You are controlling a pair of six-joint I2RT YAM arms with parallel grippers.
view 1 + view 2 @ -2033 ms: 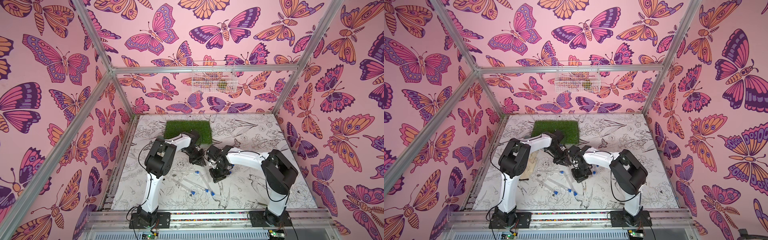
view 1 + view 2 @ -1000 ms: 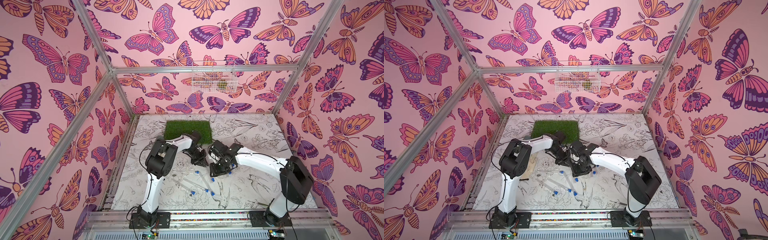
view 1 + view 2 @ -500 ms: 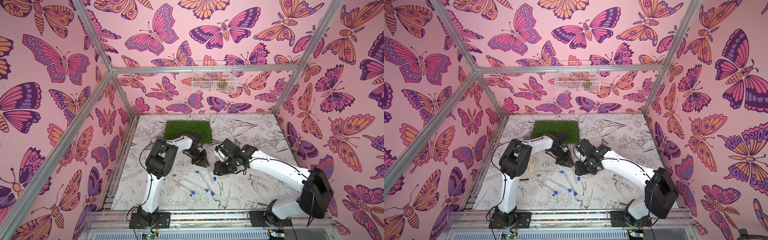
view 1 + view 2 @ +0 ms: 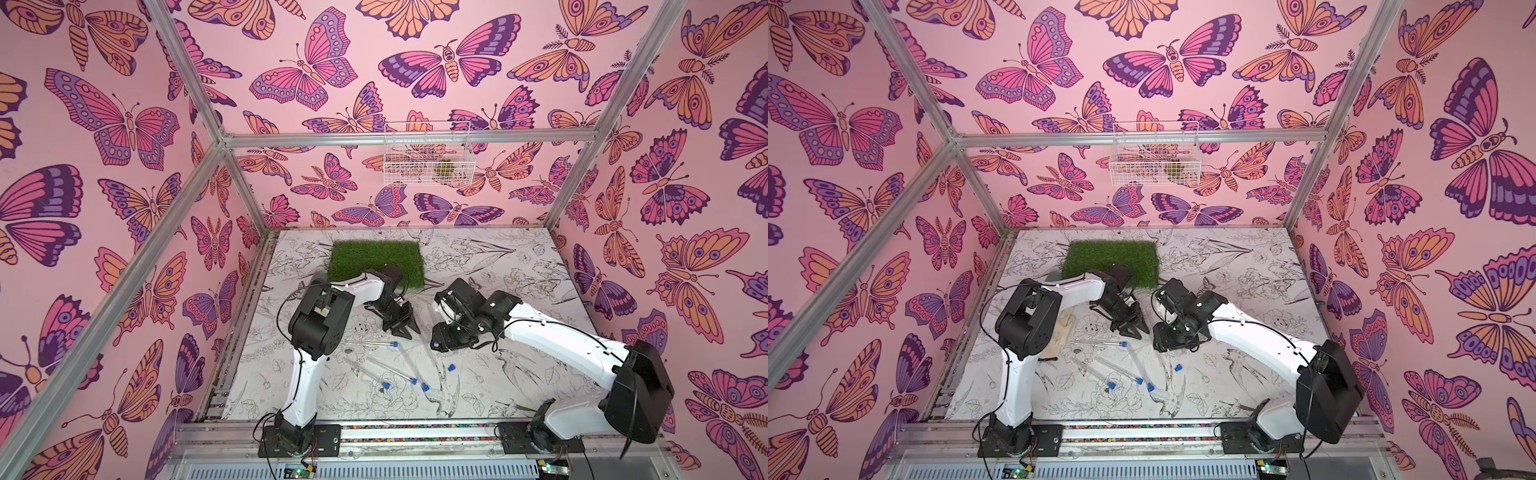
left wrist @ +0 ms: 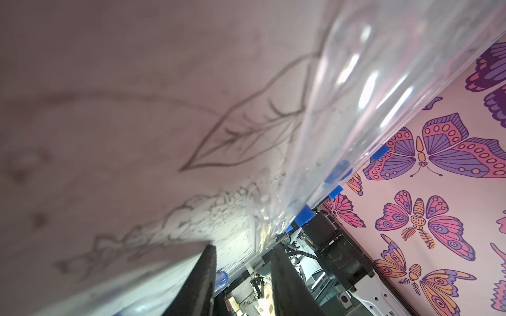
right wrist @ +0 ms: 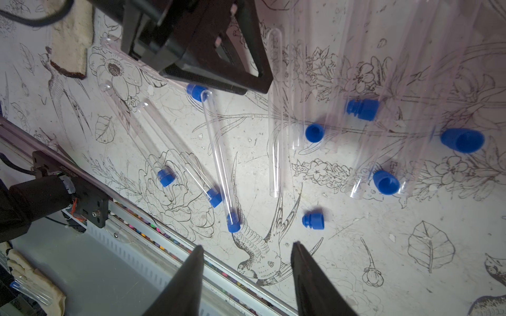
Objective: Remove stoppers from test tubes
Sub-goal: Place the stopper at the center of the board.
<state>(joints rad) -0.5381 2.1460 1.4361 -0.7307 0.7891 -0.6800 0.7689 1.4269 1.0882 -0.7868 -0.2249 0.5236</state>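
Observation:
Several clear test tubes (image 6: 219,153) lie scattered mid-table. Some still carry blue stoppers (image 6: 233,223), others (image 6: 275,109) lie uncapped. Several loose stoppers (image 6: 313,219) rest on the table among them, one (image 4: 451,368) showing in a top view. My left gripper (image 4: 405,333) sits low over the far end of the pile, jaws open in the left wrist view (image 5: 241,251) with nothing between them. A bare tube (image 5: 356,95) lies right beside it. My right gripper (image 6: 246,251) hovers to the right of the left one, open and empty, also seen from above (image 4: 438,344).
A green grass mat (image 4: 376,264) lies at the back, behind the left arm. A cream glove (image 4: 1065,328) rests left of the tubes. A white wire basket (image 4: 428,153) hangs on the back wall. The metal front rail (image 6: 153,216) runs close to the nearest tubes.
My left jaws have opened from shut, letting go of a tube. The right arm lifted its gripper, its jaws widened, and a blue stopper dropped onto the table.

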